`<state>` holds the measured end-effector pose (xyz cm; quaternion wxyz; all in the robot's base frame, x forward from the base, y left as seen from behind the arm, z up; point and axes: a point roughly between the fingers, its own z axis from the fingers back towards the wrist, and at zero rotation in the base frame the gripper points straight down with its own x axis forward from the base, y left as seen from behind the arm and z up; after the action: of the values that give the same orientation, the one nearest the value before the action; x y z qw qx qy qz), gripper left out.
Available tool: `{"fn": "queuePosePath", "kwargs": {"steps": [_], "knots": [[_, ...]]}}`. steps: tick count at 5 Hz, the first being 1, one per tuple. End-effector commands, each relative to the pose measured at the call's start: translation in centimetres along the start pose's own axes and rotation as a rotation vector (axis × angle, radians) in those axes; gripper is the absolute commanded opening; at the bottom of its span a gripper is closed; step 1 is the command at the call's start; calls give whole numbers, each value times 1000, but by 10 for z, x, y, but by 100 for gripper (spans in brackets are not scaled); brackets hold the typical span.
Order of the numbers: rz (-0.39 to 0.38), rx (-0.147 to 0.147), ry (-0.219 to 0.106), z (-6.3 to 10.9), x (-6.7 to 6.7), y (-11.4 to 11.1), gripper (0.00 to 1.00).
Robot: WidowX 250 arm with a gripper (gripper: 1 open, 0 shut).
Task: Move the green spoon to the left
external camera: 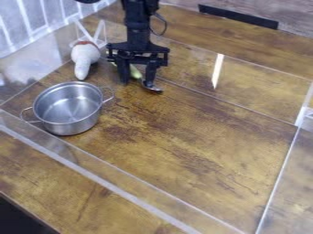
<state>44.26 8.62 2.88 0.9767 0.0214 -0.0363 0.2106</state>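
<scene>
The green spoon point(131, 74) shows as a small yellow-green patch and a shiny metal end on the wooden table, mostly hidden by the black gripper point(138, 80). The gripper points straight down over it. Its two fingers stand apart, one on each side of the spoon, with their tips low at the table. Whether the fingers touch the spoon cannot be told.
A shiny steel pot point(68, 105) stands to the left and nearer the camera. A whitish toy figure point(83, 57) lies at the far left, close to the gripper. A clear plastic wall point(146, 203) rims the work area, with a bright glare streak point(218, 69) on it at the right.
</scene>
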Motion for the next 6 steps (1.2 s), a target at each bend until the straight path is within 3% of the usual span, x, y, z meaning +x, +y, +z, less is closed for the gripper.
{"fn": "queuePosePath", "kwargs": {"steps": [1, 2, 4, 6], "knots": [[69, 14, -45, 5, 13, 7, 0], [63, 22, -40, 5, 9, 17, 0], [165, 50, -26, 9, 11, 19, 0], [93, 58, -18, 18, 3, 27, 0]]}}
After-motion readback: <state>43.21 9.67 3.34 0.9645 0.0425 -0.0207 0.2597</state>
